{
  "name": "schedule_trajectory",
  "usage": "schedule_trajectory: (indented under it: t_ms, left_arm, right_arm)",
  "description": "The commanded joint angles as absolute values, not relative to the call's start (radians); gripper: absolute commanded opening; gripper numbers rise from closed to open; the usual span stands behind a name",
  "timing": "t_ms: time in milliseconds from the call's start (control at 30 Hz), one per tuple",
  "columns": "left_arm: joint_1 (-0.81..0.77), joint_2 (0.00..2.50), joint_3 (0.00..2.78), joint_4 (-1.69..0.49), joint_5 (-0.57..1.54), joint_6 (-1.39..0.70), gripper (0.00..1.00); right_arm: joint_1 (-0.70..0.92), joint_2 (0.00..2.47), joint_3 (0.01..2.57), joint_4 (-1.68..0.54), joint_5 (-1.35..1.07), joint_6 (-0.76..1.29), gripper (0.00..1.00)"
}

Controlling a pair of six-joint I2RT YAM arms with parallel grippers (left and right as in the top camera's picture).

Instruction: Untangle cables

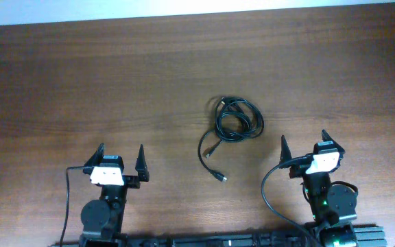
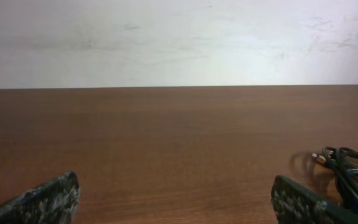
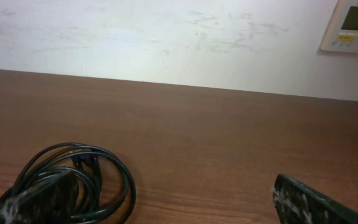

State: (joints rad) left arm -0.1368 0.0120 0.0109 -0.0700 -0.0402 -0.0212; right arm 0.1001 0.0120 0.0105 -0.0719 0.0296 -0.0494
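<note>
The cables [image 1: 237,121] lie as a loose black looped bundle on the wooden table, right of centre, with a tail curving down to a small plug [image 1: 221,178]. The bundle shows at the right edge of the left wrist view [image 2: 347,174] and at the lower left of the right wrist view [image 3: 79,177]. My left gripper [image 1: 121,159] is open and empty near the front left, well left of the cables. My right gripper [image 1: 304,145] is open and empty at the front right, just right of and below the bundle.
The wooden table [image 1: 115,82] ends at a white wall at the back. A wall control panel [image 3: 353,25] shows at the upper right of the right wrist view. Thick black robot wires [image 1: 269,199] hang by the arm bases.
</note>
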Motion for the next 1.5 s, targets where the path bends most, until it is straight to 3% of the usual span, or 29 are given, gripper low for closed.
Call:
schedule_trajectory:
  t_ms: [0, 267, 500, 700, 1200, 1467]
  left_arm:
    - [-0.134, 0.006, 0.009, -0.057, -0.03, -0.007, 0.99]
    - [-0.134, 0.006, 0.022, -0.063, -0.03, -0.007, 0.99]
    - [-0.134, 0.012, 0.082, -0.211, -0.041, -0.007, 0.99]
    - [-0.134, 0.121, 0.149, -0.222, -0.048, -0.007, 0.99]
    - [-0.134, 0.826, 0.494, -0.399, 0.081, -0.006, 0.99]
    - [-0.134, 1.21, 0.96, -0.807, 0.176, -0.007, 0.99]
  right_arm:
    - [0.104, 0.006, 0.006, -0.079, 0.035, -0.048, 0.99]
    - [0.104, 0.006, 0.006, -0.079, 0.035, -0.048, 0.98]
    - [0.104, 0.006, 0.006, -0.079, 0.035, -0.048, 0.98]
    - [0.104, 0.006, 0.006, -0.079, 0.035, -0.048, 0.98]
    - [0.104, 0.006, 0.006, -0.079, 0.035, -0.048, 0.98]
    - [0.104, 0.006, 0.006, -0.08, 0.035, -0.048, 0.99]
